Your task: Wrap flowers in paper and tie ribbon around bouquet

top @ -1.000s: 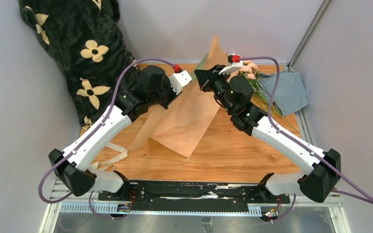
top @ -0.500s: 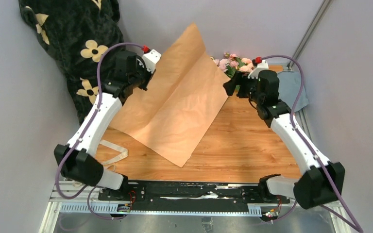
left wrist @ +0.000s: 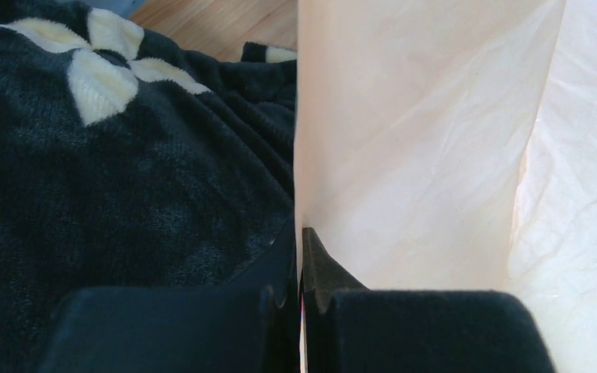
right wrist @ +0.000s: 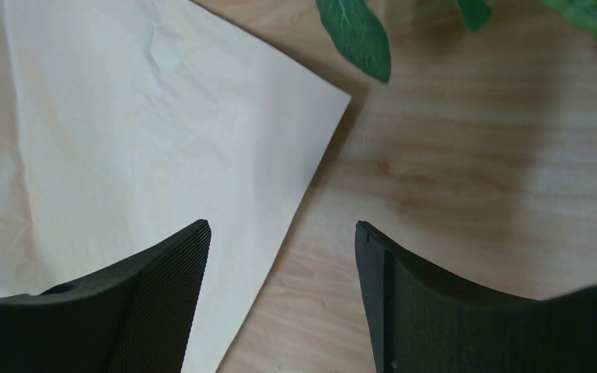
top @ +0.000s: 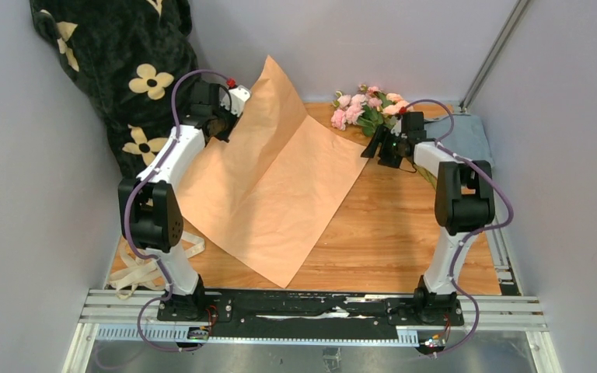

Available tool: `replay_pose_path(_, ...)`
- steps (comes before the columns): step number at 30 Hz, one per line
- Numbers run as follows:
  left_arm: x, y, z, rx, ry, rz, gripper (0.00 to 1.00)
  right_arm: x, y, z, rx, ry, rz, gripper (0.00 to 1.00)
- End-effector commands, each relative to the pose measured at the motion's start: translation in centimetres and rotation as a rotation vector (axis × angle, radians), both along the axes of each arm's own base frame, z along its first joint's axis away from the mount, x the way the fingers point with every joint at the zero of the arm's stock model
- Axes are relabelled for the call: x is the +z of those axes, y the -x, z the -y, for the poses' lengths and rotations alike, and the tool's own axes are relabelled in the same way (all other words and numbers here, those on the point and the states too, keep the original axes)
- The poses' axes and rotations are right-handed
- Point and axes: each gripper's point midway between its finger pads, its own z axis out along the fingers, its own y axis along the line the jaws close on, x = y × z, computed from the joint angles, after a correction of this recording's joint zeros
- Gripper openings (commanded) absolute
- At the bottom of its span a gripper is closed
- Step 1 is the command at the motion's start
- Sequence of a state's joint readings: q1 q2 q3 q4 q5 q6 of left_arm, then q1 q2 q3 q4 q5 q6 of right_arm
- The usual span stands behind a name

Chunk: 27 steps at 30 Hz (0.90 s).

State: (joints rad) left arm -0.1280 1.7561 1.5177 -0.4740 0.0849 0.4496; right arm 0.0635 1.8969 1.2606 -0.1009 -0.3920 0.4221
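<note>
The paper [top: 280,186] lies peach side up across the table, its far left edge lifted. My left gripper [top: 232,116] is shut on that edge. In the left wrist view the sheet [left wrist: 420,155] rises straight out of the closed gripper [left wrist: 301,233]. The flowers [top: 365,109], pink blooms with green leaves, lie at the back of the table beyond the paper. My right gripper [top: 373,148] stands open just right of the paper's right corner. In the right wrist view that gripper [right wrist: 282,229] holds nothing, with the paper [right wrist: 124,116] to its left. The ribbon [top: 148,260] lies looped at the front left.
A black plush blanket [top: 124,78] with cream flower prints fills the back left, right beside the left gripper [left wrist: 124,155]. A blue-grey cloth [top: 470,136] lies at the right edge behind the right arm. A green leaf [right wrist: 357,35] hangs over bare wood [right wrist: 451,171].
The right gripper let go of the paper and drew back to the right. The left gripper pulled its edge left and back, so the sheet spread flat and uncovered the flowers.
</note>
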Motion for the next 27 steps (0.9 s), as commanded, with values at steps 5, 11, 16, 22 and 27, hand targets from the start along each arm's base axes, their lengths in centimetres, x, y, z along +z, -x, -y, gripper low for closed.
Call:
replay_pose_path(5,1.2,-0.8,-1.1,0.014,-0.051,0.05,0.0,-3.3,-3.1,-0.6,-0.065,-0.11,-0.087,0.71)
replay_pose_path(11,-0.2,-0.5,-0.9,0.014,-0.038,0.019,0.0,-4.5,-4.2,-1.5,-0.089,-0.216,-0.094,0.68)
replay_pose_path(16,-0.7,-0.8,-0.9,0.017,-0.038,0.007,0.0,-5.5,-4.4,-2.7,-0.094,-0.317,-0.094,0.66)
replay_pose_path(22,-1.0,-0.3,-1.0,0.012,-0.047,0.0,0.0,-4.9,-5.4,-4.0,-0.069,-0.367,-0.046,0.47)
replay_pose_path(27,-0.9,-0.1,-1.6,0.042,-0.065,-0.007,0.0,-4.5,-6.2,-4.3,-0.052,-0.356,-0.019,0.0)
